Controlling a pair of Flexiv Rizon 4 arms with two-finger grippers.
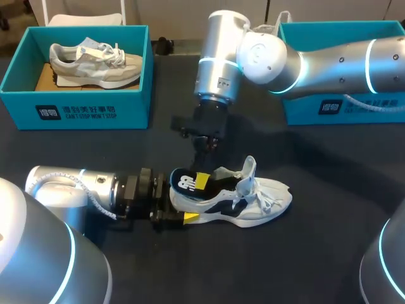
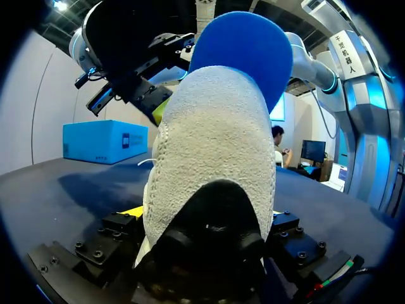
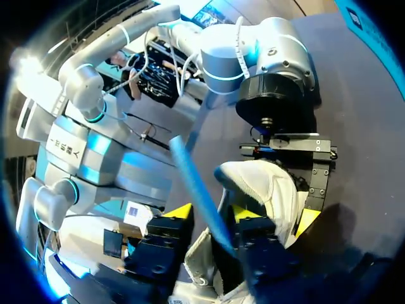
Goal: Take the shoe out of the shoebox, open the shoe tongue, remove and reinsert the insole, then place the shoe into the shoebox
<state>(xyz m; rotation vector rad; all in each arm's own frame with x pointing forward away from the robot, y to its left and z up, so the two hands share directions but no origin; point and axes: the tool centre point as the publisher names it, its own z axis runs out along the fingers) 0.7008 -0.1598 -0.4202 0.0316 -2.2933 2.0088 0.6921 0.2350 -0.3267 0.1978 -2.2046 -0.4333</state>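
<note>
Head view: white shoe (image 1: pixel 253 199) on its sole on the dark table (image 1: pixel 329 253), heel clamped between the left gripper's (image 1: pixel 178 200) fingers. Right gripper (image 3: pixel 212 218) over the shoe's mouth, closing on the blue insole (image 3: pixel 193 183), raised upright out of the heel.

Worktop: dark, matte surface (image 1: pixel 329 253) carrying everything in view.
Spare shoebox: open teal box (image 1: pixel 19 95) at the worktop's far left corner, with black print on its front wall.
Spare sneaker: grey-and-beige sneaker (image 1: pixel 95 63) lying inside that box, toe toward the box's right wall, white laces on top, a pale tag at its tongue.
Liner: brown cardboard sheet (image 1: pixel 45 79) on the box floor, under the sneaker's heel end.
</note>
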